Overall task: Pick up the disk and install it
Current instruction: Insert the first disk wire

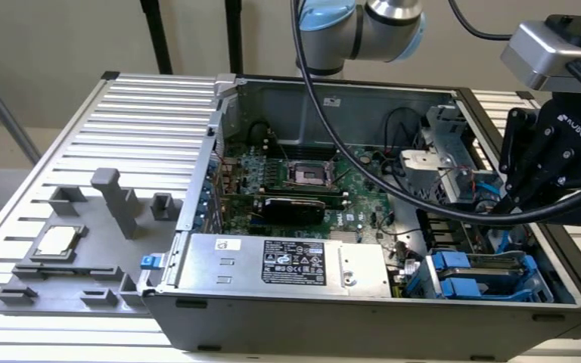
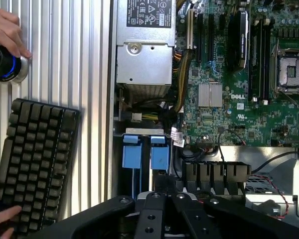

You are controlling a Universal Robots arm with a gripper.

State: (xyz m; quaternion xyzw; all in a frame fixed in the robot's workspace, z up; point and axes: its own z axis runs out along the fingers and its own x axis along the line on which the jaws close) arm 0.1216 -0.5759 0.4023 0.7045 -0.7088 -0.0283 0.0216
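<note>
Currently, an open computer case (image 1: 371, 318) is seen lying on a ribbed metal table (image 1: 139, 113), with the gripper (image 1: 501, 203) lowered into its end at the exterior view's right. In the wrist view the gripper (image 2: 162, 189) is shown with its black fingers brought together, the tips set just beside one of two blue carrier tabs (image 2: 159, 154). Whether anything is pinched between them cannot be told. The disk (image 1: 498, 261), silver-grey and framed in bright blue plastic, is found standing on edge in the bay at the case's near corner on the exterior view's right, close under the gripper. A silver power supply (image 1: 281, 265) with a black-and-white label is fitted beside that bay, and the green motherboard (image 1: 301, 178) is exposed behind it. A small square chip (image 1: 57, 240) is held in a grey tray (image 1: 79, 283) on the table. In the wrist view a person's hand (image 2: 7, 27) is rested on a blue-lit knob (image 2: 5, 64) near a black keyboard (image 2: 37, 159).
</note>
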